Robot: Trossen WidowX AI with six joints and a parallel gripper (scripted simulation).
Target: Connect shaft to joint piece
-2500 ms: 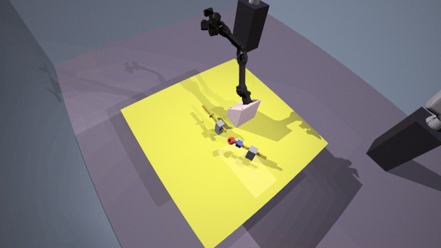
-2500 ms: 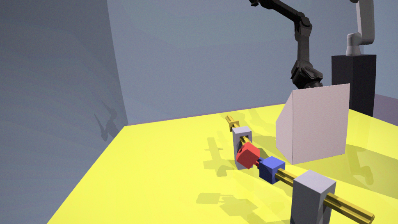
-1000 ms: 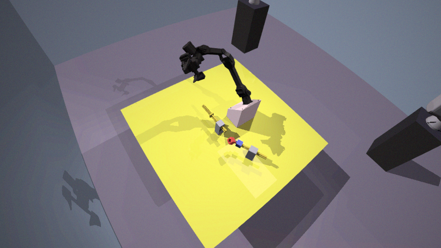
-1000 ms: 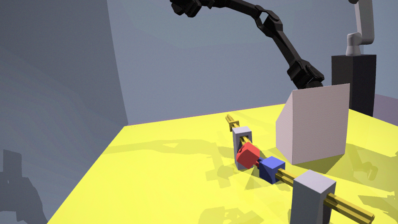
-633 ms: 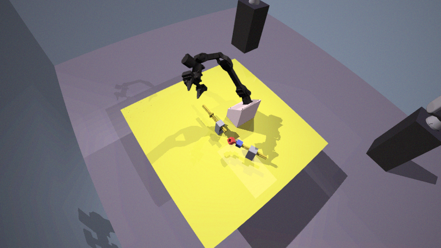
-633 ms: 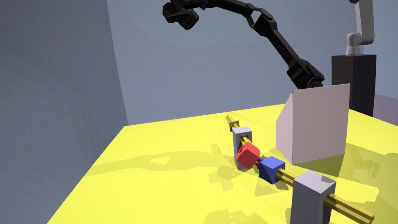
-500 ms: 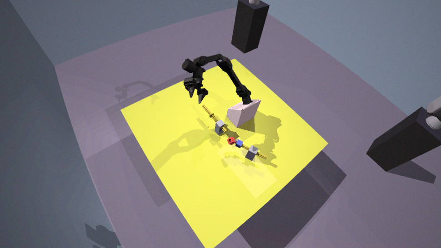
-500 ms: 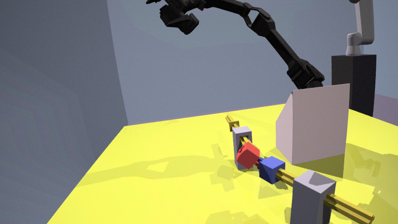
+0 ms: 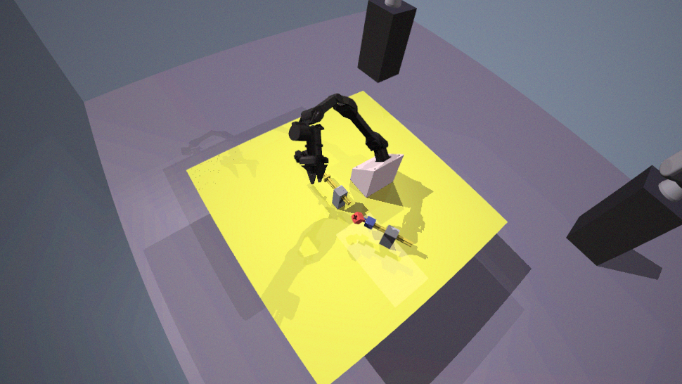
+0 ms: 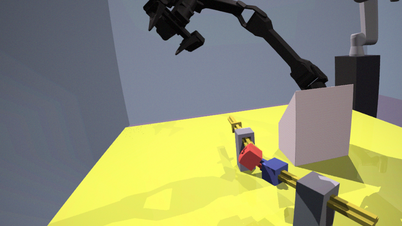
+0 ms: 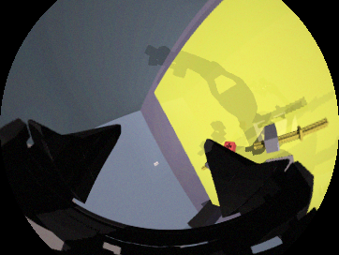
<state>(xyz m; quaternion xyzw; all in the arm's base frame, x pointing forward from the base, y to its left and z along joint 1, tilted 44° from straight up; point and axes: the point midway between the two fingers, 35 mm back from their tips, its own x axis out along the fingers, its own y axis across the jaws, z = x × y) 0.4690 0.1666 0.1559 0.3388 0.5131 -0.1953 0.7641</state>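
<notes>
The red joint piece hangs on a blue hinge block at the end of the fixed yellow shaft. That shaft runs through the near grey block. The red piece is tilted, and its cross-shaped opening shows in the top view. The second yellow shaft sits in the far grey block. My gripper is open and empty. It hangs high above the mat, up and left of the second shaft's far end, touching nothing.
Everything stands on a yellow mat. The arm's pale wedge base stands right beside the far block. Black pillars stand off the mat.
</notes>
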